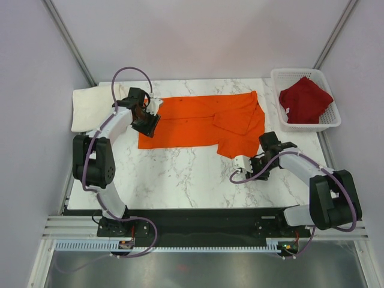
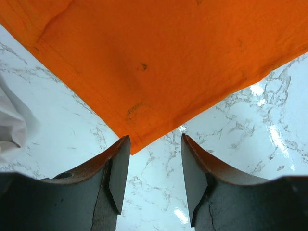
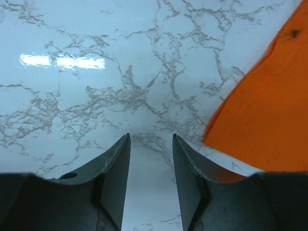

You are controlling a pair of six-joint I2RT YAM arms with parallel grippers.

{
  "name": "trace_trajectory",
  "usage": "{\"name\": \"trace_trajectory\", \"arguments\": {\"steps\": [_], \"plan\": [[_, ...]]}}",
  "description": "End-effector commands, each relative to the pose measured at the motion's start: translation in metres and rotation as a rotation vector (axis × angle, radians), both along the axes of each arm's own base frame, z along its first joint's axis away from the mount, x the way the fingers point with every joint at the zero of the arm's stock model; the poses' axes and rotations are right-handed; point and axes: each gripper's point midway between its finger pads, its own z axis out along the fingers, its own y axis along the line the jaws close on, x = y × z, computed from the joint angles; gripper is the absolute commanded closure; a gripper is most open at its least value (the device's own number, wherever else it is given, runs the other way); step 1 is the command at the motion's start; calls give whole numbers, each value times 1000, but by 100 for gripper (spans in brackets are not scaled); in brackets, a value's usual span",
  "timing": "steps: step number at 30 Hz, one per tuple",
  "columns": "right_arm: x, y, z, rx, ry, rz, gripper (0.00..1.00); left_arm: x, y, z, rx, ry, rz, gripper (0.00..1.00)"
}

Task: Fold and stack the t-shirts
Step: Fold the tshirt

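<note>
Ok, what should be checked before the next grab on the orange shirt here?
1. Left fingers open, empty: ok.
2. Left fingers aimed at orange shirt corner: ok.
3. Right fingers open, empty: ok.
4. Right fingers over the shirt edge: not ok, over bare table beside it.
5. Orange shirt flat: ok, right side folded but smooth.
6. Red shirt out of the way in basket: ok.

The bright orange cloth t-shirt (image 1: pixel 198 120) looks soft and matt, with a stitched hem. The white grey-veined marble-look tabletop (image 1: pixel 180 174) is smooth and glossy. The white lattice basket (image 1: pixel 294 71) is plastic.
</note>
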Motion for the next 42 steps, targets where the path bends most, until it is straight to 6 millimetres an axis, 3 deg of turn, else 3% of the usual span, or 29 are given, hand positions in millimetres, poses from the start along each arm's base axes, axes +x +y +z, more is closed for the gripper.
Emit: {"name": "trace_trajectory", "arguments": {"steps": [1,10,20,27,29,33,37,42], "plan": [[19,5,16,20,-97,27,52,1,-6,19,-48,-57,4,46],[45,6,12,0,-142,8,53,-6,-2,19,-34,-60,-6,47],[49,-2,1,-43,-149,8,53,-5,2,12,-16,-54,-6,48],[48,-15,-28,-106,-134,-20,53,-5,7,6,9,-42,-18,48],[46,-17,-34,-116,-112,-30,58,-12,12,3,17,-28,-12,48],[43,-20,-46,-144,-39,-69,97,-36,19,-4,-42,51,40,46],[49,-20,-35,-127,-50,-84,100,-63,21,-18,-151,171,124,43],[52,-16,-24,-106,-58,-87,100,-72,19,-32,-190,236,177,50]]}}
